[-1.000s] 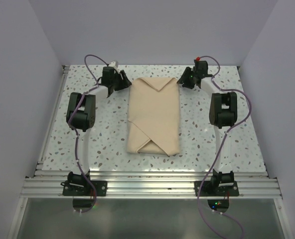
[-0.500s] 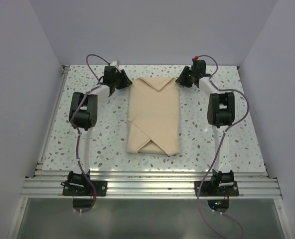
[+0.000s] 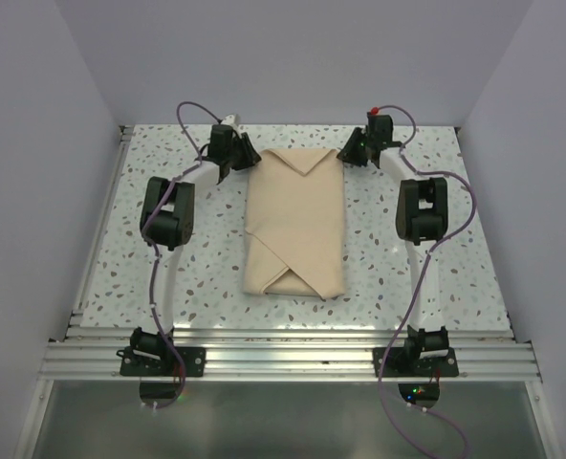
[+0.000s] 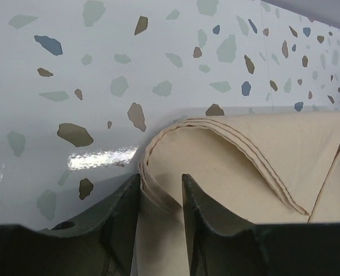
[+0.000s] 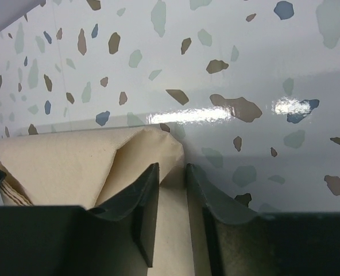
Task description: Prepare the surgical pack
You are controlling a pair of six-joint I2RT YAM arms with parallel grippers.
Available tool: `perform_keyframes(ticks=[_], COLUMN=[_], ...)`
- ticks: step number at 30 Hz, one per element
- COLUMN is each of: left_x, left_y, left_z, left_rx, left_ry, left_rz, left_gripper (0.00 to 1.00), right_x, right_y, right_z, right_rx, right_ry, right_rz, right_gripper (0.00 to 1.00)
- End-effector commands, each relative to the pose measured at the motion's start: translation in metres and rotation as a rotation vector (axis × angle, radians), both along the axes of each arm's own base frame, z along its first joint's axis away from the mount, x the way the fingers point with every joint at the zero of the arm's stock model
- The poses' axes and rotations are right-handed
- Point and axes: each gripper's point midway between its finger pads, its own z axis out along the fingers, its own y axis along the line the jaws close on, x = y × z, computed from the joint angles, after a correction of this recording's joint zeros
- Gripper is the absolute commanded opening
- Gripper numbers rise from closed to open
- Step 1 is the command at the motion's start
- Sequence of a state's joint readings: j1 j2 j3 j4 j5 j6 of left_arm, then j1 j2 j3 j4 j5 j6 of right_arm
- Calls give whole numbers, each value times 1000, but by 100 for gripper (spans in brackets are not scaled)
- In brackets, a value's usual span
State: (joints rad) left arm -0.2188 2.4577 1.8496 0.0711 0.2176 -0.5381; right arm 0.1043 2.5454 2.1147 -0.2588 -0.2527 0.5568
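The surgical pack is a tan-beige cloth bundle folded like an envelope, lying lengthwise in the middle of the speckled table. Its tray and instruments are hidden inside. My left gripper is at the bundle's far left corner. In the left wrist view my left gripper is closing on a curled, layered edge of the cloth, raised slightly off the table. My right gripper is at the far right corner. In the right wrist view it is closing on the cloth's corner.
The speckled white table is walled by grey panels at the left, back and right. An aluminium rail with both arm bases runs along the near edge. Purple cables loop above both wrists.
My left arm has swung right, bringing its gripper in to the bundle's far left corner. The right arm has shifted only slightly. The bundle keeps its shape.
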Motion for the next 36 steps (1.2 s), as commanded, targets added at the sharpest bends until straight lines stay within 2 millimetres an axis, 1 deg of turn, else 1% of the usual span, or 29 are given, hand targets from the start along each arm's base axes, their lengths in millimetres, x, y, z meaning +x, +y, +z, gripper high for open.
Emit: perform_keyframes(ticks=[1,3,4,5,6,7,8,9,10,11,13,14,15,16,17,18,19,20,21,23,24,25,28,29,31,32,33,34,36], left_x=[-18,-19,-20,-19,-19,-19,-17,-15,-14,-11,-8,-4,-1,3,5,6,13,15,17,26,27,34,41,47,53,56,61,63,67], left_y=[2,6,8,9,9,10,10,11,12,12,12,11,12,12,12,13,15,15,15,18,19,20,22,21,22,24,30,31,38], left_z=[-39,-41,-42,-42,-42,-43,-40,-40,-42,-40,-42,-37,-39,-36,-36,-40,-35,-35,-39,-33,-39,-34,-32,-23,-13,-7,3,8,24], left_rx=[61,78,82,88,89,92,92,98,101,101,103,100,98,96,93,88,80,66,44,3,-8,-17,-39,-65,-111,-133,-147,-155,-163], left_ry=[126,135,138,139,140,139,135,131,133,129,128,115,114,104,100,103,88,86,94,75,85,66,46,10,-29,-40,-65,-75,-104], left_rz=[6,24,29,36,38,41,44,45,50,52,54,54,57,60,61,66,75,73,79,84,92,97,113,117,114,121,129,131,137], left_gripper=[38,33,26,20,16,9,5,0,0,0,0,0,0,0,0,0,0,0,0,0,0,0,0,0,0,0,0,0,0], right_x=[-14,-14,-14,-13,-12,-11,-11,-10,-9,-8,-4,-2,0,4,6,9,14,17,20,28,32,36,47,50,62,64,67,68,69], right_y=[7,6,5,5,3,3,4,2,1,1,2,3,3,4,3,6,4,4,7,5,7,4,3,5,6,7,7,6,5], right_z=[-29,-29,-28,-26,-25,-24,-22,-23,-22,-21,-20,-19,-23,-19,-20,-23,-18,-19,-18,-19,-16,-17,-13,-10,7,12,21,25,45], right_rx=[-25,-32,-32,-35,-42,-42,-42,-44,-46,-44,-31,-24,-15,-6,0,14,21,27,42,58,74,83,139,162,195,194,197,194,189], right_ry=[85,86,82,77,76,72,69,69,64,61,51,46,46,36,33,29,14,10,5,-8,-26,-34,-74,-85,-151,-163,-183,-191,-222], right_rz=[8,2,0,-1,-9,-11,-11,-19,-23,-26,-37,-41,-50,-55,-60,-68,-75,-79,-85,-96,-105,-112,-132,-129,-128,-126,-120,-118,-112], right_gripper=[26,23,20,15,12,9,5,3,1,0,0,0,0,0,0,0,0,0,0,0,0,0,0,0,0,0,0,0,0])
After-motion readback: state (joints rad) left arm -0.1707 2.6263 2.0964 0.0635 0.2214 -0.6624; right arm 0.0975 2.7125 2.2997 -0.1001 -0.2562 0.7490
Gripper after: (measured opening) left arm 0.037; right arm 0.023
